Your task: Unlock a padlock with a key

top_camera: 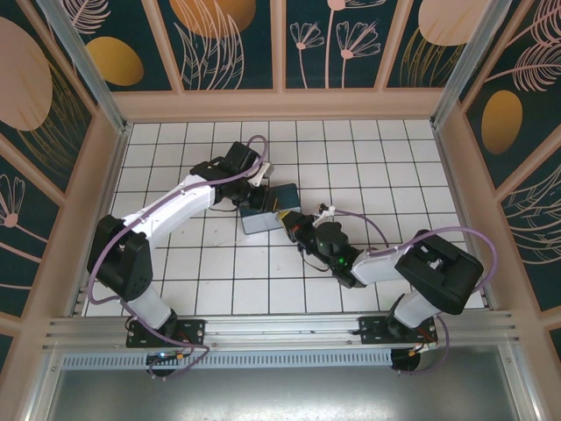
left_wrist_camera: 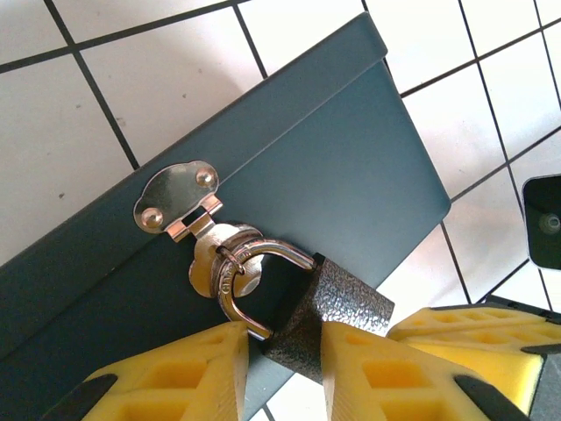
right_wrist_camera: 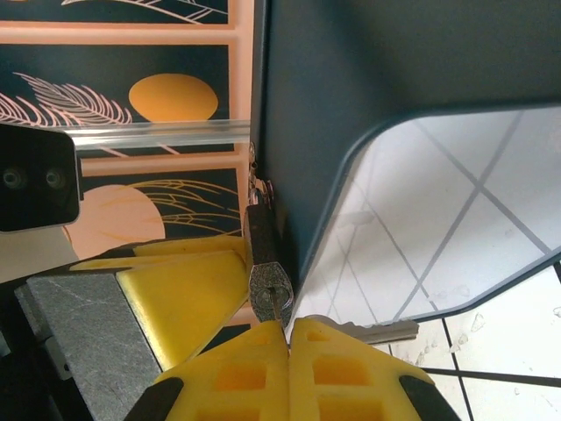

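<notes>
Padlock [left_wrist_camera: 337, 311]: dark textured body clamped between the left tool's [left_wrist_camera: 285, 355] yellow fingers [left_wrist_camera: 188, 377]. Its shackle is threaded through the hasp [left_wrist_camera: 180, 200] of a dark teal box [left_wrist_camera: 351, 167] just ahead of that tool.

Key [right_wrist_camera: 280, 309]: pinched in the clenched right tool [right_wrist_camera: 287, 338], thin shaft pointing straight ahead, tip at the padlock's underside. Depth of insertion: cannot tell.

Box rests on the white tiled tabletop [top_camera: 368, 167], between the two tools.

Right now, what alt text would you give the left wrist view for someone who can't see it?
A small padlock with a dark textured body, its silvery shackle through the hasp of a dark teal box, is pinched between the yellow fingers of the left gripper. The box lies on a white tiled floor.
</notes>
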